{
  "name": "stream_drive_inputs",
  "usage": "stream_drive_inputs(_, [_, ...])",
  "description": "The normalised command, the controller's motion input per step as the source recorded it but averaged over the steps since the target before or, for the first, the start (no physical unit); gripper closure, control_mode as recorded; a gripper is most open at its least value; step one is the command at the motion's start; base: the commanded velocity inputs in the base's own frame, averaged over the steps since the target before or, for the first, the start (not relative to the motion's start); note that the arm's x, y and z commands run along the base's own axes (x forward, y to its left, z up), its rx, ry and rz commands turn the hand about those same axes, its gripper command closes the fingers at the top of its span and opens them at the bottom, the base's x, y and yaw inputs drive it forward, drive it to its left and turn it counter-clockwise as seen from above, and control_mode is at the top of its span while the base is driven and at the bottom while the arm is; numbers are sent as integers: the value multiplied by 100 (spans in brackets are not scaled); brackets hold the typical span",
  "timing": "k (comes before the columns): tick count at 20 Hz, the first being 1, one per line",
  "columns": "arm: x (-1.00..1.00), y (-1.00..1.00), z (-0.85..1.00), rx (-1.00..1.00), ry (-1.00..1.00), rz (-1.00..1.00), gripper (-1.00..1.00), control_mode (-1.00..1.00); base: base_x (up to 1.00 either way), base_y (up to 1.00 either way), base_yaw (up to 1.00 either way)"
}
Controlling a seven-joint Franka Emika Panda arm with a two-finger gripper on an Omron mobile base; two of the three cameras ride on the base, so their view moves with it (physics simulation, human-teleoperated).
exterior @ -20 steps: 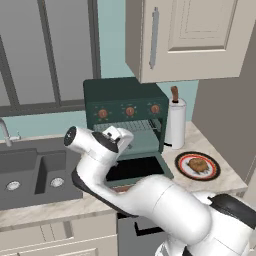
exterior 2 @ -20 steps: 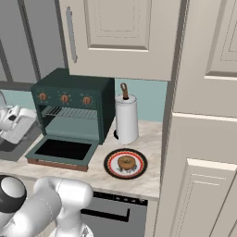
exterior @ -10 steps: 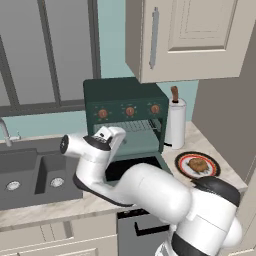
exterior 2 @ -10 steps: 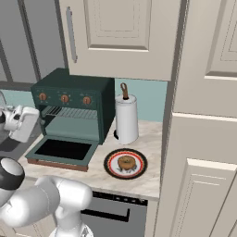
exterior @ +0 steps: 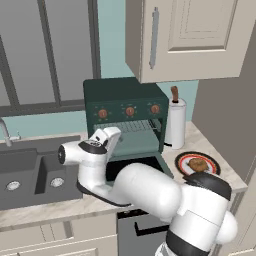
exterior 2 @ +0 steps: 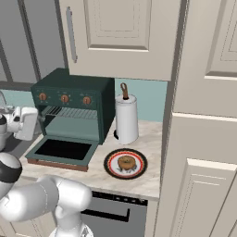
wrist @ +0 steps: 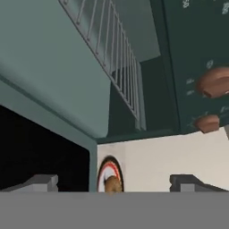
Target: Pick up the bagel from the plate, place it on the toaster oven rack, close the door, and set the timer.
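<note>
I count one toaster oven point(exterior 2: 74, 109) with three orange knobs point(exterior 2: 65, 98) across its front, one wire rack point(exterior 2: 73, 113) inside it, and one door point(exterior 2: 62, 150) folded down flat. On the table point(exterior 2: 150, 157) I see one plate point(exterior 2: 111, 166) carrying one bagel point(exterior 2: 126, 162), and one paper-towel roll point(exterior 2: 127, 118). To the left I count one sink point(exterior: 30, 176) with two drains and one tap point(exterior: 5, 133). One pincer point(exterior: 114, 136).

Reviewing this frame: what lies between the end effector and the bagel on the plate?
In the right base view, the toaster oven's lowered door lies between the open end effector and the bagel; then bare counter up to the plate.
</note>
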Motion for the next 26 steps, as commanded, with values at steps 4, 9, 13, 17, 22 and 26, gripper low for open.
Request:
stream_drive_inputs(4, [29,0,0,-3,1,20,-100,-100,0,0,0])
stream_drive_inputs(9, [17,0,0,-5,2,23,-100,-100,0,0,0])
stream_drive_inputs(13, [1,0,-2,-8,0,26,-100,-100,0,0,0])
stream_drive_inputs(17, [4,0,-4,-10,0,26,-100,-100,0,0,0])
stream_drive_inputs(22, [19,0,-5,-10,1,21,-100,-100,0,0,0])
stream_drive_inputs(26, [14,1,0,-10,0,10,-100,-100,0,0,0])
